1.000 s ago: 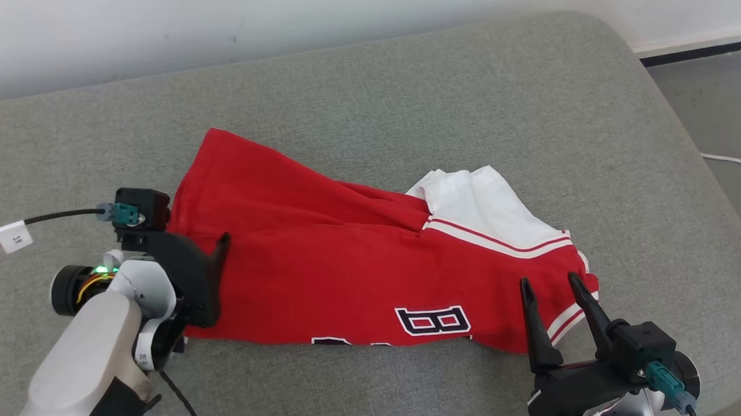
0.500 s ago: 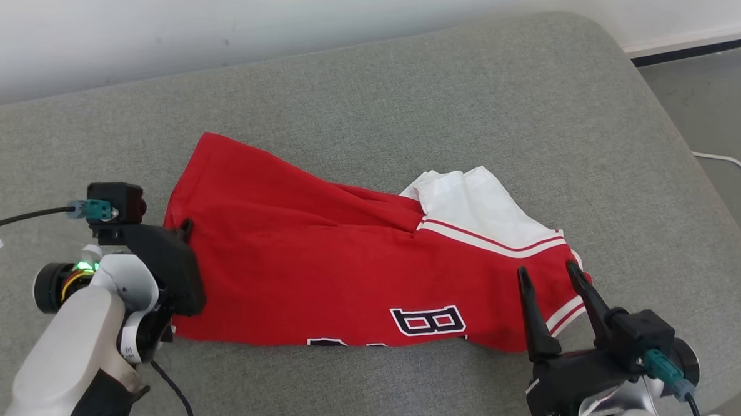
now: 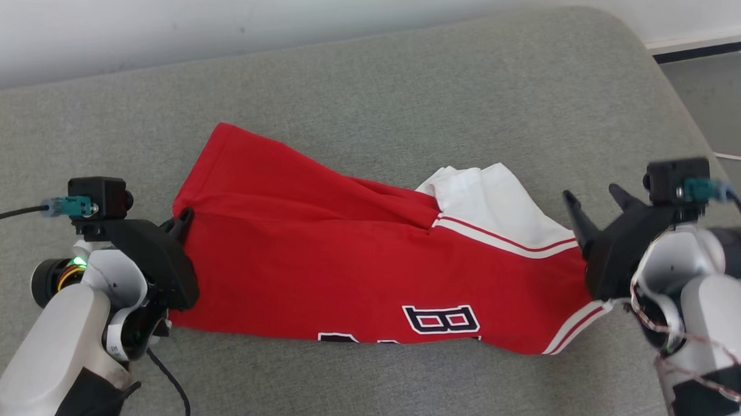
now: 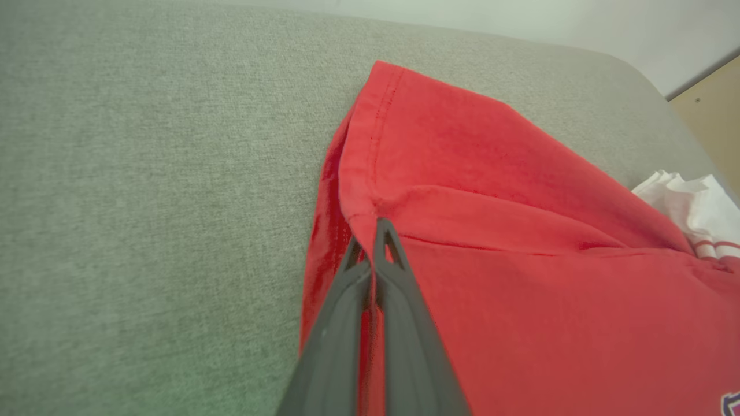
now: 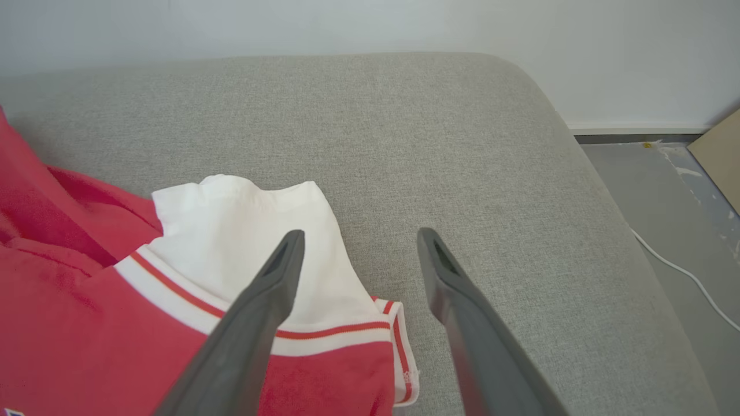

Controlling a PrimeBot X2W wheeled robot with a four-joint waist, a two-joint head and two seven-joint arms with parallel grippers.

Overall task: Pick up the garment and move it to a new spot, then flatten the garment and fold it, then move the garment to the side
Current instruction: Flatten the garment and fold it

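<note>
Red-and-white garment [image 3: 368,264] lies rumpled across the grey cushion [image 3: 413,85].

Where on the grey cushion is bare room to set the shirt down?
Bare cushion runs wide between the shirt and the wall; a narrower strip lies along the near edge. Both shirt ends are crowded: left pincer shut on the hem, right pincer open by the white end.

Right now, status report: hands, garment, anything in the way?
Left hand shut on garment hem. Right hand open by the sleeve end, no grip. Nothing in the way.
</note>
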